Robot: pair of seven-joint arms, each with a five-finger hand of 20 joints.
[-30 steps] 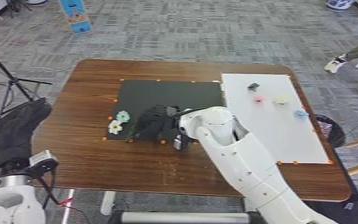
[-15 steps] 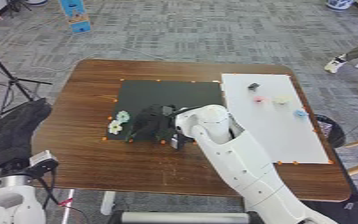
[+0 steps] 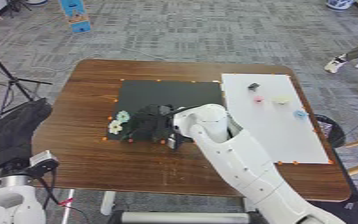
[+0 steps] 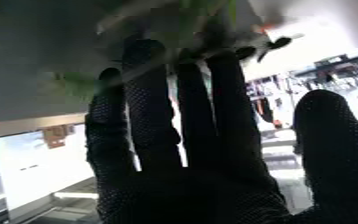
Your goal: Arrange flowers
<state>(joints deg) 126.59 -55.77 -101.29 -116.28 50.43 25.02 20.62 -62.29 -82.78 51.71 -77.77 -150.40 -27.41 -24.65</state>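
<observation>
My right hand [image 3: 151,124] is low over the near part of the black mat [image 3: 171,92], beside a white flower [image 3: 115,127] and a pale green flower [image 3: 122,116] at its left. In the right wrist view, the fingers of my right hand [image 4: 193,185] are straight, with the thumb apart; blurred green leaves [image 4: 76,82] show near the fingertips. Whether the hand touches them is unclear. My left hand [image 3: 20,127] stays beyond the table's left edge, fingers extended. Pink [image 3: 258,99], pale yellow [image 3: 281,100] and blue [image 3: 301,114] flowers lie on the white board [image 3: 278,140].
A small dark object [image 3: 253,86] sits at the far part of the white board. Orange markers line the mat and board on the brown table [image 3: 140,170]. A black tripod [image 3: 14,80] stands left of the table, and a bin [image 3: 329,131] is beyond its right edge.
My right hand and wrist have shifted slightly left over the black mat, closer to the two flowers there. The left hand has kept still.
</observation>
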